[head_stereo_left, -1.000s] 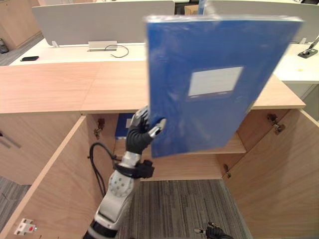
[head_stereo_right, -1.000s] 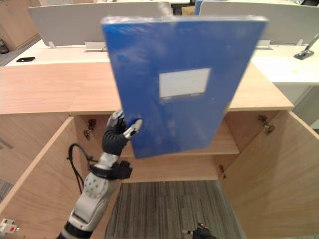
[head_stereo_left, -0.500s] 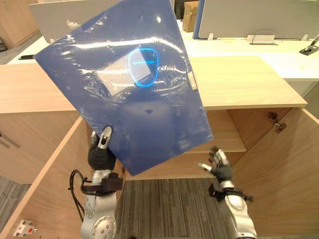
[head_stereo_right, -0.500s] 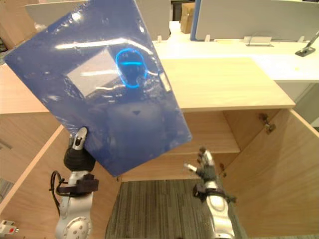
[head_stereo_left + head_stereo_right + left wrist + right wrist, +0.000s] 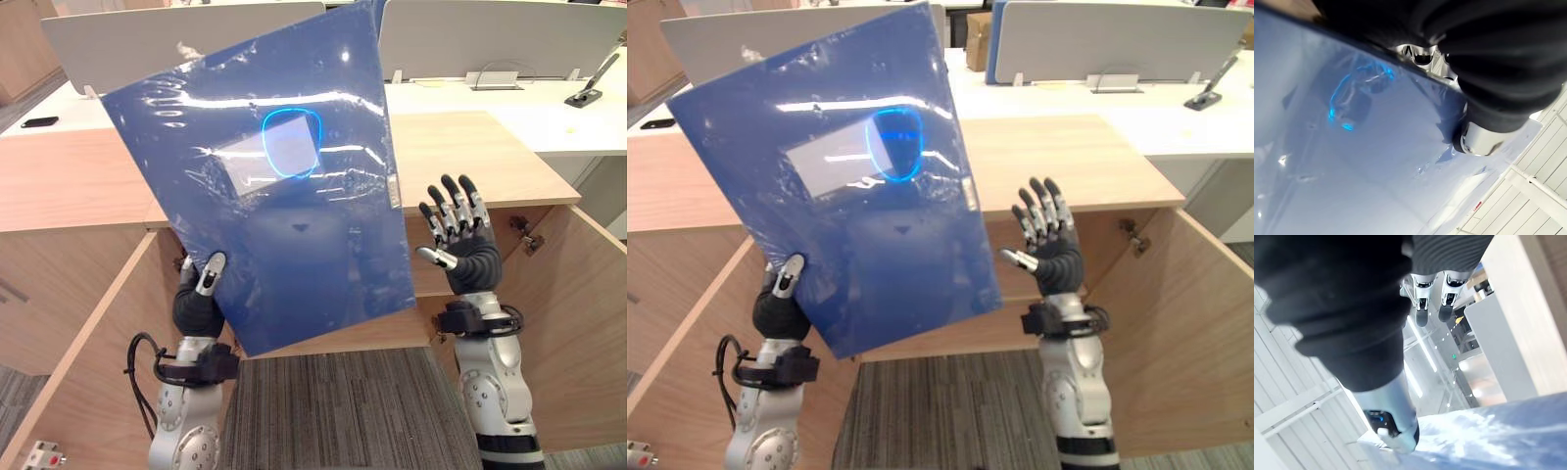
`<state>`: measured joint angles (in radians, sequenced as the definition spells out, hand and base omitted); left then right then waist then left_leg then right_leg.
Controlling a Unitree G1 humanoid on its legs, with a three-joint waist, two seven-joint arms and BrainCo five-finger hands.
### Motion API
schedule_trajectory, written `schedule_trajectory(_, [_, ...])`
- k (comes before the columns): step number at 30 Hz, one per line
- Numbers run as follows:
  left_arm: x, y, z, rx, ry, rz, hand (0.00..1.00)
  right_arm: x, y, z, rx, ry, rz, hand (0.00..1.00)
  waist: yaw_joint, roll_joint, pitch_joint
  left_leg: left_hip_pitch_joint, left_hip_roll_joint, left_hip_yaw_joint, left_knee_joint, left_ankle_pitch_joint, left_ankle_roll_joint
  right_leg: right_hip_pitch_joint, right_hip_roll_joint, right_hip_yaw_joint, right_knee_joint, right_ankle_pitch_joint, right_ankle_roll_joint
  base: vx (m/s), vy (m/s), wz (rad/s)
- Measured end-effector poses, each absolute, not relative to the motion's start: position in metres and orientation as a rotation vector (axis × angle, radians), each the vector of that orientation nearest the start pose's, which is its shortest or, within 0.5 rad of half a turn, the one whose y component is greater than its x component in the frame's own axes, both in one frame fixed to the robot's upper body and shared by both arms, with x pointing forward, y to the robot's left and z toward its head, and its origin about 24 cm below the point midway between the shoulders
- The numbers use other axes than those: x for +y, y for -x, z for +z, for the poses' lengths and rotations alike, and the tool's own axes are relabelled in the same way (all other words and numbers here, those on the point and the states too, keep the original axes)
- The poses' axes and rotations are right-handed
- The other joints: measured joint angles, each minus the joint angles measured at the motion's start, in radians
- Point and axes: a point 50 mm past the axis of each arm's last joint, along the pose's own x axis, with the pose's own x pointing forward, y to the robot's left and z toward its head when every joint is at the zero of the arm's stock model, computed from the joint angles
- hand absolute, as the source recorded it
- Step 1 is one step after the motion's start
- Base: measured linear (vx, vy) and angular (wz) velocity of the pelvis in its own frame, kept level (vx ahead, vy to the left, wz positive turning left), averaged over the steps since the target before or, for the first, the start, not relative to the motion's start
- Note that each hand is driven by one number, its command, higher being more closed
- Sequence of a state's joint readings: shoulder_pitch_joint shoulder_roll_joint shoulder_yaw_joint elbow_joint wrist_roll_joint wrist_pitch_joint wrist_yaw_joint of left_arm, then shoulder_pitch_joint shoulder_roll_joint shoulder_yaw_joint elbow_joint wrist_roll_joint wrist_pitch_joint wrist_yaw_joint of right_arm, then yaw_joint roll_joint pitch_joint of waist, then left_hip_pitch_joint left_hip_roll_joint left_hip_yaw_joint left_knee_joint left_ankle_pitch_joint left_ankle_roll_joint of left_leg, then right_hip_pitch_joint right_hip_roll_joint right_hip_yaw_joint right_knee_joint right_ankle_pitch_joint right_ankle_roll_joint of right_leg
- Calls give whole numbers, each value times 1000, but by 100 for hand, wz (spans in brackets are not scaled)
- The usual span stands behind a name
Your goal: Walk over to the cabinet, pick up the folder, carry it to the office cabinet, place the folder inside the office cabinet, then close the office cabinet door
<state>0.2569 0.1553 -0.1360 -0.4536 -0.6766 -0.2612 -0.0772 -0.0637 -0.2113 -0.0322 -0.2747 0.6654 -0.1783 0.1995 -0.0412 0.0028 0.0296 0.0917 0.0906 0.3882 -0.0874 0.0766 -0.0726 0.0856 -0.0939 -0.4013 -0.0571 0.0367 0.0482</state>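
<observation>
Folder [image 5: 294, 245] held up, lower corner pinched in left hand [image 5: 198, 305] — right hand [image 5: 468, 257] raised alongside, spread wide.

On my feed the light wooden cabinet top [image 5: 480, 157] runs across the middle, and behind it stands a white table [image 5: 509, 106] backed by grey divider panels [image 5: 490, 34]. On that table I make out a small black object [image 5: 39, 121] at the far left, and a low white box [image 5: 495, 80] and a dark stand [image 5: 586, 94] towards the right. Grey striped carpet [image 5: 333, 411] covers the floor in front.
</observation>
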Motion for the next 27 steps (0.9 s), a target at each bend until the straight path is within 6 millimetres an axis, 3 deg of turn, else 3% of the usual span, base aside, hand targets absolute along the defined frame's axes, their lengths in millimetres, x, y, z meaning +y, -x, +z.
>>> schedule_trajectory(7, [158,-195,105,-389,546,-183,100,-160,-258,172,-589,-422,502,0,5,-1,0,2,0,1,0,0,0,1,0,1,2,1,-1,-37,0,0])
schedule_trajectory(16, [155,-195,100,-362,551,-196,100,-133,-266,173,-492,-401,717,0,6,0,-1,3,0,4,0,0,0,1,0,3,2,1,-1,-20,-1,-1])
schedule_trajectory(23, [158,-196,96,-351,553,-181,100,-128,-274,179,-455,-362,782,0,15,0,-2,2,0,4,0,0,0,0,0,3,1,3,-2,0,0,0])
schedule_trajectory(24, [159,-195,95,-352,555,-178,100,-126,-275,179,-447,-362,794,100,16,0,-3,1,0,4,0,0,0,0,1,3,-1,4,-3,0,0,0])
schedule_trajectory(27, [160,-195,94,-343,549,-174,100,-124,-284,175,-411,-366,794,100,22,0,-10,0,0,4,0,0,0,0,1,3,-5,6,-3,0,0,0])
